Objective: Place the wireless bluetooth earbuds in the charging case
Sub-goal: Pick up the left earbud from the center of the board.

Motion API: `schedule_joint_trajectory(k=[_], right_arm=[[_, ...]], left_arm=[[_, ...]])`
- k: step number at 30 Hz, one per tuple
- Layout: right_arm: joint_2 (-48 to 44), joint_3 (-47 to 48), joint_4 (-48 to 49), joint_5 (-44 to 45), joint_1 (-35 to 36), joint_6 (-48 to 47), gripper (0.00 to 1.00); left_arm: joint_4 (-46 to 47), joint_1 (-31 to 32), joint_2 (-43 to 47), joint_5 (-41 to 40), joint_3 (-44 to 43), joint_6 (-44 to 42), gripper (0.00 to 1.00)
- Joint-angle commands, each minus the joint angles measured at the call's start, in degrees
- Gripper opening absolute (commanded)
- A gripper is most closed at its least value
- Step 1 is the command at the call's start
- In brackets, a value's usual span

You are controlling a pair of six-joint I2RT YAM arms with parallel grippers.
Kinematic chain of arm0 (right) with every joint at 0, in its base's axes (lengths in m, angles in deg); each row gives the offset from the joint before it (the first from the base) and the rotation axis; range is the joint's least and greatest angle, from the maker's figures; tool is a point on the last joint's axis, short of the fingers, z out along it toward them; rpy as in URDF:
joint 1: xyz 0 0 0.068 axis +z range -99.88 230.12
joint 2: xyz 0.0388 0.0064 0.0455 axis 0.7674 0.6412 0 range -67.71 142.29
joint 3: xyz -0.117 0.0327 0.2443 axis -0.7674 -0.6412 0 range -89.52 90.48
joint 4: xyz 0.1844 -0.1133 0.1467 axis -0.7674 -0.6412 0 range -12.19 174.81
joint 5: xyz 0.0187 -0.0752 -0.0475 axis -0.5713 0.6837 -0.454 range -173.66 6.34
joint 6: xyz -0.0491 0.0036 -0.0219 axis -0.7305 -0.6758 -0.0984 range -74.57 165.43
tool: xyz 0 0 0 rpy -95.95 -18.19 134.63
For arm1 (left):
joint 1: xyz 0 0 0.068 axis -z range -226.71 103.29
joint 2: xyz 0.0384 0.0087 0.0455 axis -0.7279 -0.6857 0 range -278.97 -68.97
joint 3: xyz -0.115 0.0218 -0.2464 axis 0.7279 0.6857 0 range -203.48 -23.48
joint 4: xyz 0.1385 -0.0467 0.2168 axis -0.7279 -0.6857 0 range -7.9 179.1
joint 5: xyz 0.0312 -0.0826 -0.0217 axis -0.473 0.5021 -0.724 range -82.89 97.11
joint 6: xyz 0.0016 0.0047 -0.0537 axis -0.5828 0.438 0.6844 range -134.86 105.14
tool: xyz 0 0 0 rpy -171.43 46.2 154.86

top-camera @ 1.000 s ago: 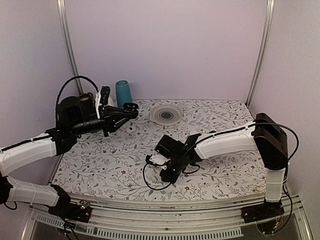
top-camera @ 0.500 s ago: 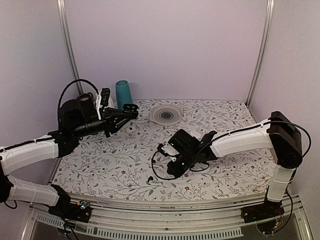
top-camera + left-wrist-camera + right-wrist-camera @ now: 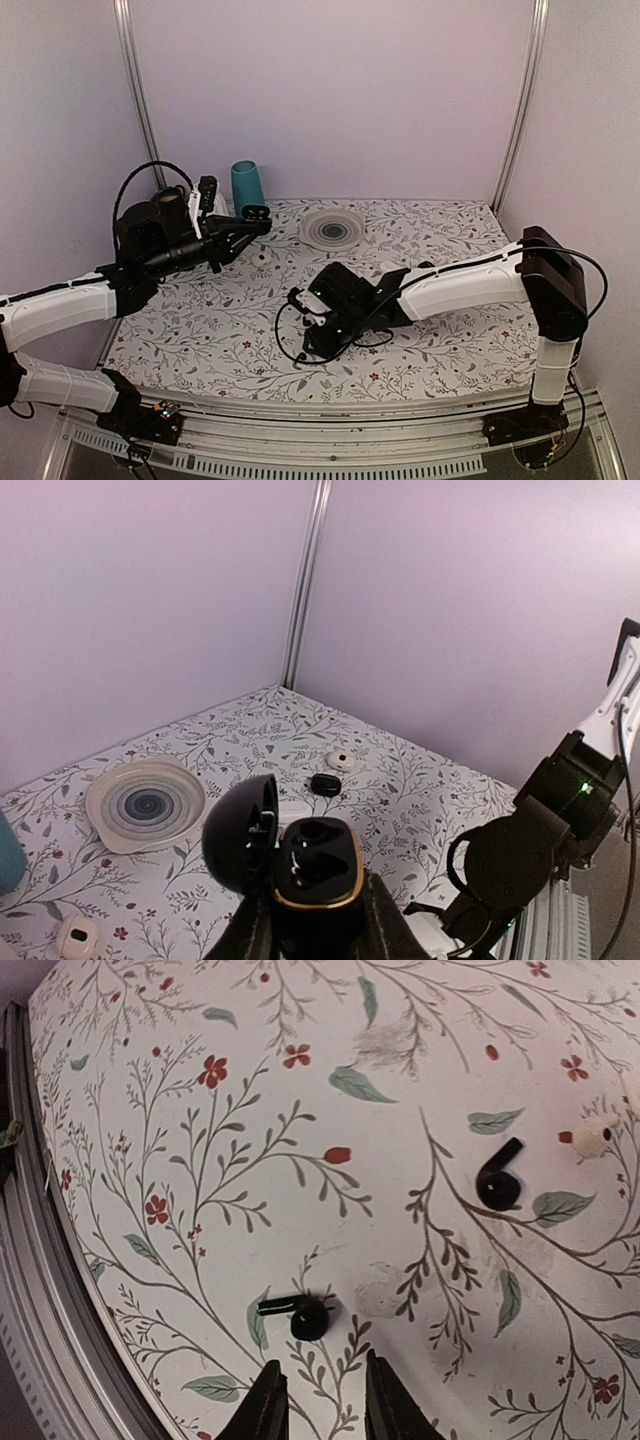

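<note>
While the small black pebble-shaped plastic charging case (image 3: 318, 865) sits lid-open and seemingly empty, clamped in the left tool (image 3: 317, 925) held high at far left, nothing looks inserted yet. Both tiny black short-stemmed earbuds (image 3: 310, 1317) lie on the floral surface (image 3: 120, 1080), one just ahead of the low-reaching right tool (image 3: 317, 1400), its fingers (image 3: 265, 1405) slightly apart, empty.

The ridged round dish (image 3: 331, 229) sits at the back of the floral desk (image 3: 450, 240). Left of the dish, the raised left hand (image 3: 249, 219) grips the black charging case (image 3: 257, 212), with a teal cylinder (image 3: 247, 186) behind it. Nearer than the dish, the right hand (image 3: 312, 346) hangs low over the desk, a black cable (image 3: 278, 335) looping beside it.
</note>
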Motion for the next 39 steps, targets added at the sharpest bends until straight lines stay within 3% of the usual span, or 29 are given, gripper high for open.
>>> schedule_joint_trajectory(k=[1, 8, 14, 24, 31, 39], right_arm=[[2.94, 1.14, 2.04, -0.82, 0.79, -4.7, 0.3], [5.42, 4.38, -0.53, 1.1, 0.79, -4.62, 0.34], [6.87, 8.77, -6.91, 1.64, 0.78, 8.38, 0.31], [9.62, 13.3, -15.07, 2.33, 1.28, 20.55, 0.22], [10.62, 15.83, -16.49, 4.07, 1.38, 27.23, 0.25], [15.3, 22.2, -22.0, 4.79, 2.0, 28.49, 0.28]], left_arm=[[-0.47, 0.07, 2.13, -1.87, 0.89, -0.18, 0.0], [-1.57, -0.56, 3.99, -2.37, 1.24, -0.4, 0.0], [-1.96, -0.75, 4.36, -2.2, 1.42, -0.39, 0.0], [-2.06, -0.92, 4.5, -1.89, 1.24, -0.37, 0.0], [-1.8, -1.1, 4.68, -1.93, 1.68, -0.38, 0.0], [-1.25, -1.34, 5.52, -1.39, 2.07, -0.34, 0.0]])
